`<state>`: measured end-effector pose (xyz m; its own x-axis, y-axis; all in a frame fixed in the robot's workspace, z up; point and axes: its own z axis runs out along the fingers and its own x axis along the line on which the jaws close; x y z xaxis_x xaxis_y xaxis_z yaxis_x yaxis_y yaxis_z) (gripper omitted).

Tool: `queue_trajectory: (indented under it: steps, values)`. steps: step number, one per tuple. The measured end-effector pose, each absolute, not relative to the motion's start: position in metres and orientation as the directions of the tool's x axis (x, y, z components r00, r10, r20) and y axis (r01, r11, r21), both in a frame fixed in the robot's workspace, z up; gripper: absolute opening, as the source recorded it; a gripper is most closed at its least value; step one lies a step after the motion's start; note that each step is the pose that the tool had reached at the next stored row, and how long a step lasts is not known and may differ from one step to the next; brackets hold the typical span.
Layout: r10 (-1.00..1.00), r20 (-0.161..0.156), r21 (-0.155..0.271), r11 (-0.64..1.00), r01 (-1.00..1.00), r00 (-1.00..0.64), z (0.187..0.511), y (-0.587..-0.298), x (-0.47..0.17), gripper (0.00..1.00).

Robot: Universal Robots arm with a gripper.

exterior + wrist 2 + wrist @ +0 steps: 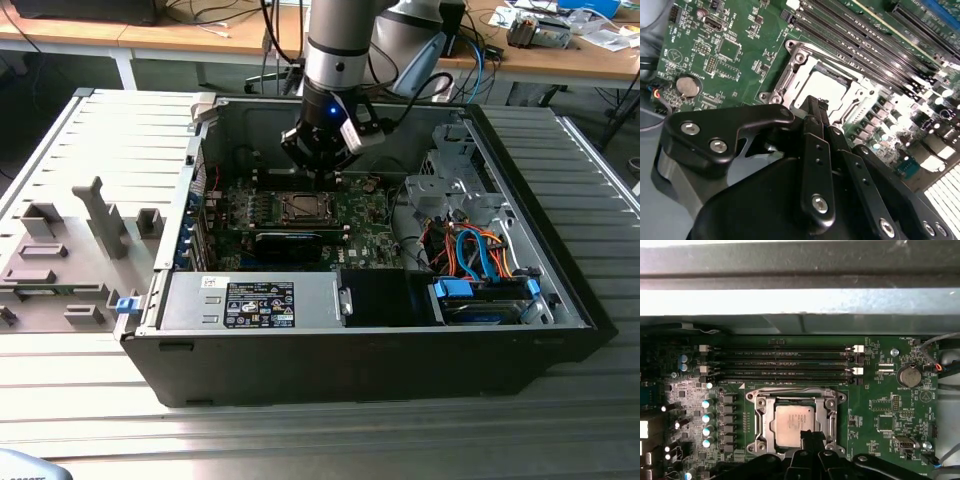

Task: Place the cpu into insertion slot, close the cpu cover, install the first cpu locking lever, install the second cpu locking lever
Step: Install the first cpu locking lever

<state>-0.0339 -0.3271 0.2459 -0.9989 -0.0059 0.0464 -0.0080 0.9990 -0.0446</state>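
The hand (815,107) hangs low over the motherboard (880,410), its two black fingers (816,150) pressed together with nothing visible between them — clenched and empty, the tips sitting at the near edge of the insertion slot (795,422). In both wrist views the cpu (794,425) already lies flat in that slot, its silvery-grey face showing through the window of the cpu cover (762,422), which appears folded down around it. Whether either locking lever is latched I cannot tell; a thin wire bar runs along the slot's edge nearest the memory slots (785,362). I judge the chip light, rigid and fragile, best taken by its outer edges and never pressed on its face; the cover is thin stiff sheet metal on a hinge, and the levers look springy and likely to slip off smooth fingertips. Farther out sit the coin cell battery (910,375) and a row of capacitors (706,417). In the exterior view the open computer case (350,360) lies on a ribbed tabletop (300,440), a grey fixture block (70,260) to the exterior view's left.
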Motion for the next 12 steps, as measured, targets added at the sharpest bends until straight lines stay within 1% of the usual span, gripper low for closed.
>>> queue_trajectory:
  steps: [7, 12]
  values:
    - [-0.006, 0.046, -0.046, 0.999, -0.008, -0.999, 0.256, -0.3271, -0.0339, 0.11]
    - [-0.006, 0.046, -0.046, 0.999, -0.008, -0.999, 0.2574, -0.3271, -0.0338, 0.11]
